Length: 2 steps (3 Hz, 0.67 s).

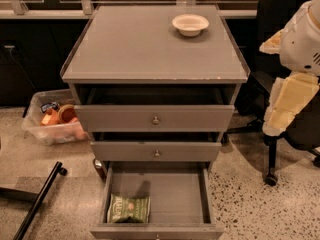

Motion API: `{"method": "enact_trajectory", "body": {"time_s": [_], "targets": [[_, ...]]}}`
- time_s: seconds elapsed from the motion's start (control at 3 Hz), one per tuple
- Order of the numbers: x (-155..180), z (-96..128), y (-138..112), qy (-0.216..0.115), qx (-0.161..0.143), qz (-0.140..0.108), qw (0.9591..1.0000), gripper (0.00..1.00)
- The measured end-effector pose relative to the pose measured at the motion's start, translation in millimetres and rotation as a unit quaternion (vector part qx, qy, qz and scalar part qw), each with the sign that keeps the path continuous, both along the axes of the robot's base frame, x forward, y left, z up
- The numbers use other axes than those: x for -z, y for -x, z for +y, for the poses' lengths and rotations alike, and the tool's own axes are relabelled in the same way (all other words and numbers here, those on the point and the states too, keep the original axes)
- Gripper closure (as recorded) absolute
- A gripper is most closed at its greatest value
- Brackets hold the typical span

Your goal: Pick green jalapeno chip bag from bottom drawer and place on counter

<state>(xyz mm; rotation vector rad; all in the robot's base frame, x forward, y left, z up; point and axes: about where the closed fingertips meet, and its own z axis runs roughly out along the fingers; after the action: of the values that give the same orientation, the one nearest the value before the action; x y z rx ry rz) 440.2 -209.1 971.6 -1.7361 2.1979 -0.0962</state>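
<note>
The green jalapeno chip bag (128, 208) lies flat in the front left of the open bottom drawer (185, 196), label facing up. The counter (145, 49) is the grey cabinet top above it. Part of my arm (292, 79), white and cream, hangs at the right edge beside the cabinet, level with the upper drawers and well away from the bag. The gripper itself is partly in view.
A cream bowl (190, 24) stands at the back right of the counter. The two knobbed drawers (155, 120) above are slightly pulled out. A clear bin of items (52, 119) sits on the floor at left. A black office chair (280, 134) stands at right behind my arm.
</note>
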Motion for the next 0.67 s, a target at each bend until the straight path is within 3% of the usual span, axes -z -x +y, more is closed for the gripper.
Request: {"method": "enact_trajectory", "body": {"time_s": [0.33, 0.67], "targets": [[30.9, 27.1, -3.0, -0.021, -0.042, -0.002, 0.9989, 0.00], [98.8, 83.7, -7.7, -0.060, -0.119, 0.005, 0.9911, 0.00]]}}
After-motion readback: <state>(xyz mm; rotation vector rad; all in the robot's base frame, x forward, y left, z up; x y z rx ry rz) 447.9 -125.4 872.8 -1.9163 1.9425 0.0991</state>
